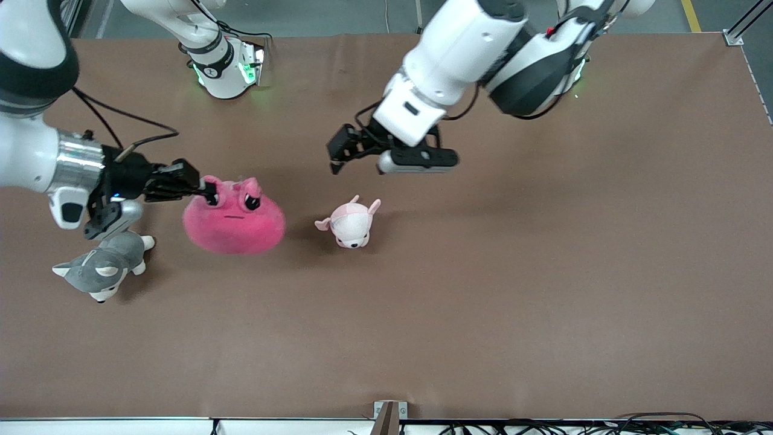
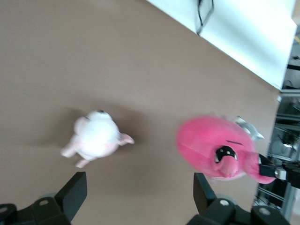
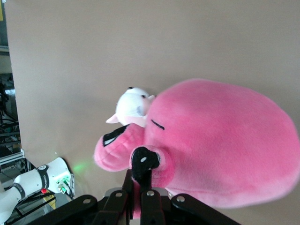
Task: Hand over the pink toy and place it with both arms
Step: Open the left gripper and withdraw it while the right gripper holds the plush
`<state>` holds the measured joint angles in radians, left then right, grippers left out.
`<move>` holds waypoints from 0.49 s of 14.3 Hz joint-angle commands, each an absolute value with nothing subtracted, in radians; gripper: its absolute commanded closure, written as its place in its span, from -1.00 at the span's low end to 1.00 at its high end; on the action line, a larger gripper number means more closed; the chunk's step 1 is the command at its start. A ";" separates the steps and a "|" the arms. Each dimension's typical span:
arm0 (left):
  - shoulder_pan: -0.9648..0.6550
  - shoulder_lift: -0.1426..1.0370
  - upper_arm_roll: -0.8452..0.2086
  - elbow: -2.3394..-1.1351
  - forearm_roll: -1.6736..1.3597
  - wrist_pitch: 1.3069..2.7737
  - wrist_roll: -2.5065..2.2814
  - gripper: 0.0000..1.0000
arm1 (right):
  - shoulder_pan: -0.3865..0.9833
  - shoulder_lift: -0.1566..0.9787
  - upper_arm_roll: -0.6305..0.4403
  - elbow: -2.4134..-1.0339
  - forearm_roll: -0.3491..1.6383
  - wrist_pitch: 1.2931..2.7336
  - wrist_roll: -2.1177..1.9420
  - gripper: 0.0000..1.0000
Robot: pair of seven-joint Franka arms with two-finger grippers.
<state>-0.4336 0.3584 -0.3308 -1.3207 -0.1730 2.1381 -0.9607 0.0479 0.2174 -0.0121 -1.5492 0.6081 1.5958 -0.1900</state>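
Pink toy [image 1: 234, 220] hung pinched in the right gripper [image 1: 208, 193]; left gripper [image 1: 356, 158], fingers apart, should withdraw clear.

The front view looks down from high across the table [image 1: 483, 314], facing the two arm bases along its top edge, and takes in the whole brown surface. The left wrist view looks down from well above the table past its own open fingers [image 2: 75, 192]. The right wrist view sits very close (the pink toy [image 3: 220, 140] fills much of it). All three views share the pink toy and the pale plush [image 1: 350, 225] beside it.
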 commanded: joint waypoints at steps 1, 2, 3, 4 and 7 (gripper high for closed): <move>-0.317 0.267 -0.331 -1.335 -0.137 1.986 -0.889 -1.00 | -0.015 0.285 0.003 -1.534 0.559 1.594 -0.209 0.97; -0.277 0.241 -0.331 -1.335 -0.118 1.929 -0.844 -1.00 | -0.029 0.301 0.003 -1.532 0.554 1.594 -0.209 0.97; -0.234 0.214 -0.330 -1.336 -0.097 1.863 -0.806 -1.00 | -0.037 0.311 0.003 -1.532 0.552 1.594 -0.207 0.97; -0.185 0.192 -0.331 -1.336 -0.062 1.798 -0.766 -1.00 | -0.044 0.328 0.003 -1.532 0.551 1.597 -0.209 0.97; -0.079 0.175 -0.331 -1.338 0.008 1.679 -0.605 -1.00 | -0.077 0.415 0.003 -1.491 0.551 1.595 -0.210 0.98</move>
